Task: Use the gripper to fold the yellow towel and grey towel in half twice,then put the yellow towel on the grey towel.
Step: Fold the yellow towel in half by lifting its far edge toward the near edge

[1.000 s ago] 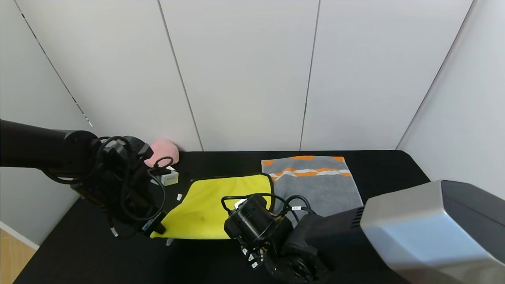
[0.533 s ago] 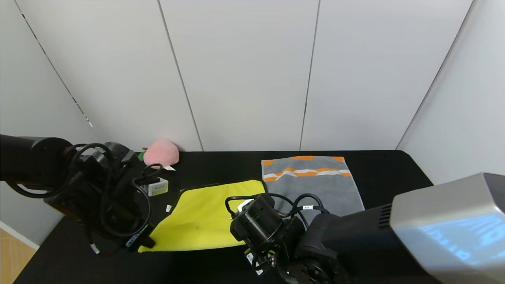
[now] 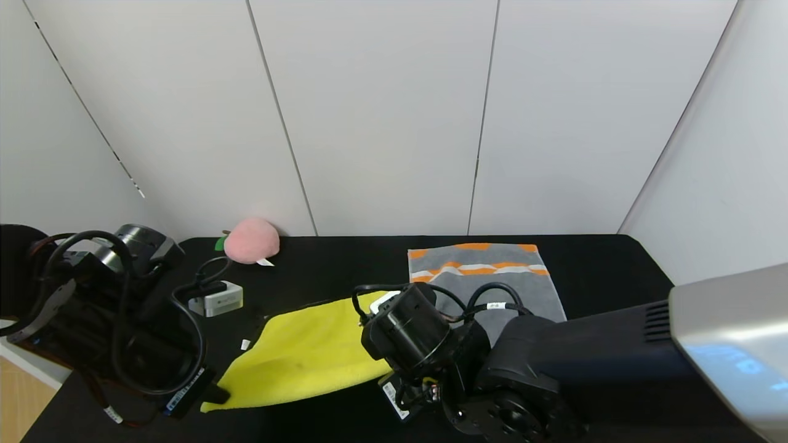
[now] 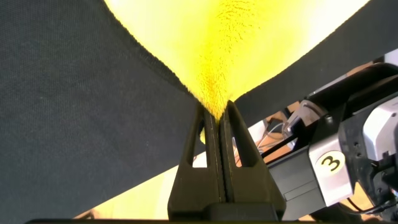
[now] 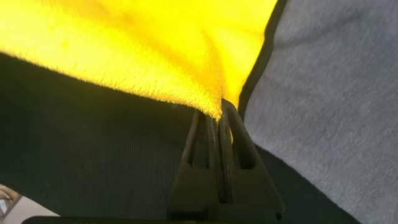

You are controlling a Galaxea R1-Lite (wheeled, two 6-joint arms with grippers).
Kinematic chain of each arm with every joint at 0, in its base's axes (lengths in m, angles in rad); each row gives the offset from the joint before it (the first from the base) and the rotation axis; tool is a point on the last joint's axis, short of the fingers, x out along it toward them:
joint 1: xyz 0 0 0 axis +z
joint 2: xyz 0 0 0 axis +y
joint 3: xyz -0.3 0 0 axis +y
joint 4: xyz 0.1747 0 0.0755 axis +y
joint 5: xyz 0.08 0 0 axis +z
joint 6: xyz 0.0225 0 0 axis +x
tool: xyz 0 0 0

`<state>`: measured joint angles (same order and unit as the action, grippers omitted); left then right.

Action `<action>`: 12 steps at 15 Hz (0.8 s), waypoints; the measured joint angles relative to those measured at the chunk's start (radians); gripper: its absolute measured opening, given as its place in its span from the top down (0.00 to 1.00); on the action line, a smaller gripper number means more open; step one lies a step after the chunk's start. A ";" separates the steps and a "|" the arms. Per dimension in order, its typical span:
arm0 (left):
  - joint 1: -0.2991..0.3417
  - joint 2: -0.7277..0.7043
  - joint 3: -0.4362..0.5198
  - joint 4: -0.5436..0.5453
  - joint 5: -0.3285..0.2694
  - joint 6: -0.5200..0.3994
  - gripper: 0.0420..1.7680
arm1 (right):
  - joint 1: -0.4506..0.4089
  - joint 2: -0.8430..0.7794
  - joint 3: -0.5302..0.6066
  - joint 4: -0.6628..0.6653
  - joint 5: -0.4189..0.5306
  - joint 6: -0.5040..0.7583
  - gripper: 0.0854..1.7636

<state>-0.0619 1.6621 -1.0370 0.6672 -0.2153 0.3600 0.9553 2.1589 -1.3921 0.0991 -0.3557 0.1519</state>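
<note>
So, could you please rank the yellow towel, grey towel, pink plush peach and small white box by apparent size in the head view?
1. Yellow towel, though partly hidden
2. Grey towel, also partly hidden, so these two are unsure
3. Pink plush peach
4. Small white box

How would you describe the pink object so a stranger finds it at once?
Look at the black table, at its far left corner against the white wall. There lies the pink plush peach, the only round, soft pink thing; the towels nearby are flat.

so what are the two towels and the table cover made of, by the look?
Yellow towel: plush microfibre, judging by its fuzzy pile; thin black edging. Grey towel: looks like terry, matte looped nap, orange and white stripes. Table cover: black woven fabric, probably; fine weave shows in the wrist views.
</note>
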 joint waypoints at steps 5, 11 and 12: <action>0.055 -0.034 -0.005 -0.007 -0.007 -0.002 0.96 | -0.027 0.007 -0.135 0.003 -0.005 -0.003 0.98; 0.112 -0.028 -0.011 -0.072 -0.015 -0.078 0.96 | -0.053 0.111 -0.321 0.008 -0.009 -0.007 0.98; 0.111 -0.024 -0.005 -0.102 -0.016 -0.114 0.96 | -0.055 0.132 -0.353 0.008 -0.009 -0.007 0.98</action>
<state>0.0494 1.6377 -1.0423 0.5651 -0.2317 0.2455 0.9000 2.2913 -1.7449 0.1074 -0.3649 0.1451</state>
